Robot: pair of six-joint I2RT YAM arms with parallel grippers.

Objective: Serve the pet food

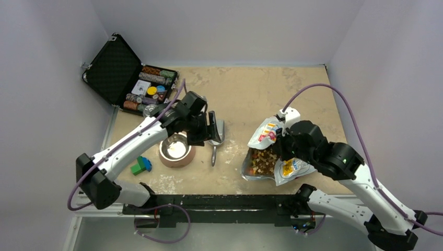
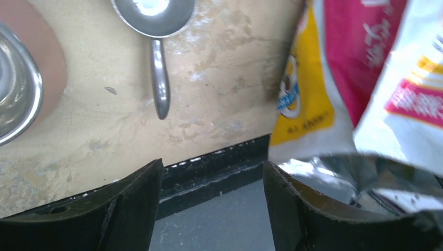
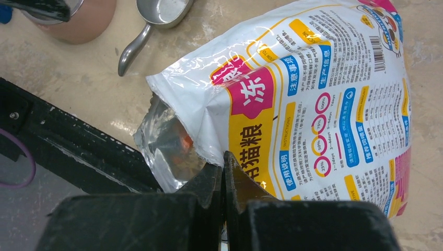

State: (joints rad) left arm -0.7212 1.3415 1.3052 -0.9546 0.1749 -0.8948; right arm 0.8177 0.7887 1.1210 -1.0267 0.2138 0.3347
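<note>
Likely step: getting ready to ladle. Over the table [image 1: 245, 94], hold the bag [image 1: 267, 132] steady with the right gripper [image 3: 224, 166], closed on the upper lip of the bag mouth right at its fingertips; avoid pulling, for fear of folding the mouth shut. Leave alone the bowl [image 1: 184, 159], just left of the left gripper [image 1: 211, 125] and a little nearer to the base, seemingly with no food in it. Bring down the left gripper, open wide with nothing between the fingers, onto the scoop [image 1: 213, 151] lying just below and ahead of it, between bowl and bag. Better to close across the thin handle near its middle, fingers square to it, as a guard against slipping or turning on smooth metal flat on the surface. Only afterwards reach for the pet food [image 1: 263, 159], all inside the bag, well to the right of the left gripper and just beside the right one. From above: kibble plainly visible in the open mouth, both arms together. From the left wrist: open jaws, scoop handle ahead, bowl rim at the left, no kibble. From the right wrist: the pinch on the lip seen close, only a glimpse of pieces inside the foil.
</note>
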